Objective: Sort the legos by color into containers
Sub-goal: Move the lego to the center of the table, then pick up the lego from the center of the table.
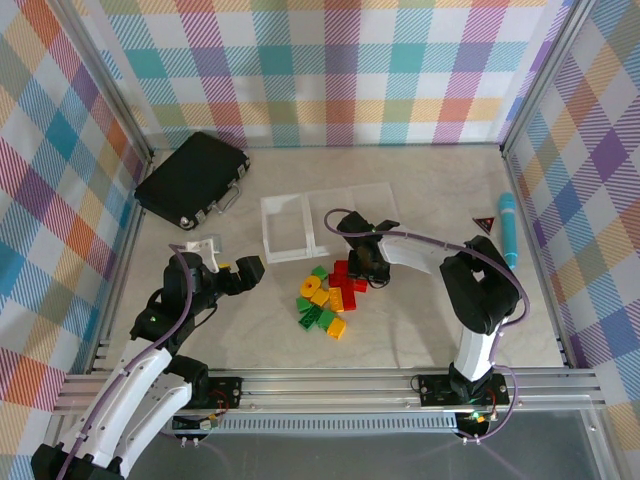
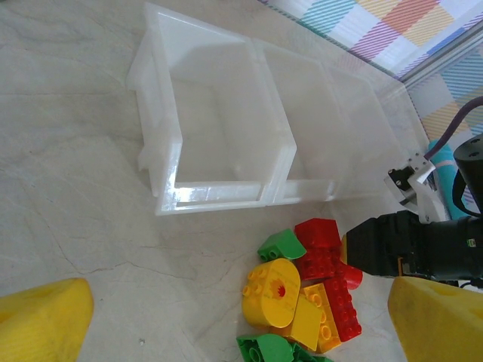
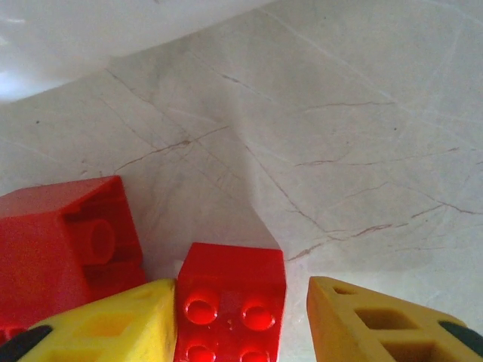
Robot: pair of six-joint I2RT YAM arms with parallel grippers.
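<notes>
Back left, a black hard case (image 1: 193,180) lies flat on the pale marbled table (image 1: 440,180), latches toward the middle. Over on the right, a teal pen-like stick (image 1: 508,228) lies along the wall, a small dark triangle (image 1: 484,224) just beside it. Pastel plaid walls (image 1: 330,60) all round, and a metal rail (image 1: 330,380) runs across the near edge.

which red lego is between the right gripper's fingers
The small red brick, studs showing; the bigger red block beside it shows its hollow underside, outside the right gripper.
</notes>
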